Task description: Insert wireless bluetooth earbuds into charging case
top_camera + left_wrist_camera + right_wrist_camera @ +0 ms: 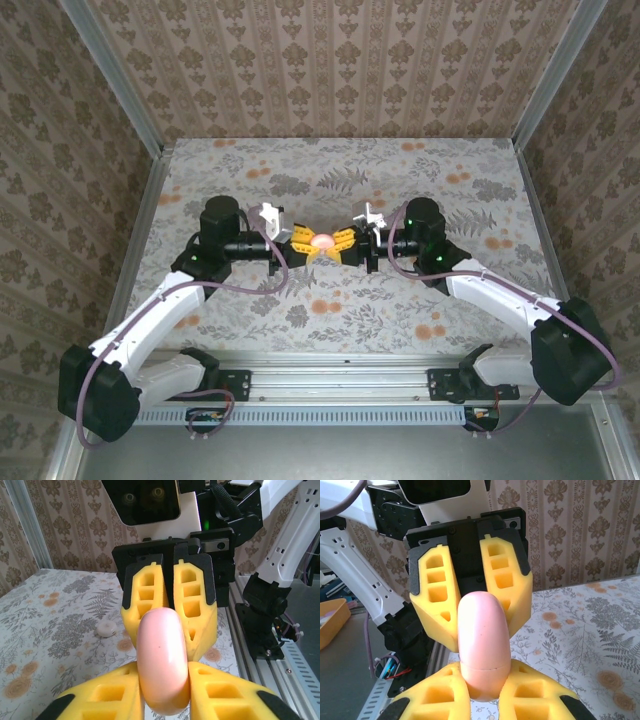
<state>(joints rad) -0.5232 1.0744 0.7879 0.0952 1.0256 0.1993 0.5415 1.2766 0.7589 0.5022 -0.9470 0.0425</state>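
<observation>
Both arms pinching the pink case mid-air

The charging case (323, 242) hangs above mid-table, clenched between left gripper (303, 245) and right gripper (343, 245) (edge-on, seam visible). Looks light, hard and slick, so grip its rims. One earbud (106, 628) lies on the table (300, 160).

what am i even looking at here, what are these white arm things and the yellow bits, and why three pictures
These are two robot arms bolted to a table with a floral cover. One picture looks down from above; the other two come from cameras on each wrist. The yellow bits are fingers. The left end effector and the right end effector meet in the middle, both shut on the pink charging case, holding it from opposite sides. On the cloth, the left wrist view shows a small whitish piece, possibly an earbud.
</observation>
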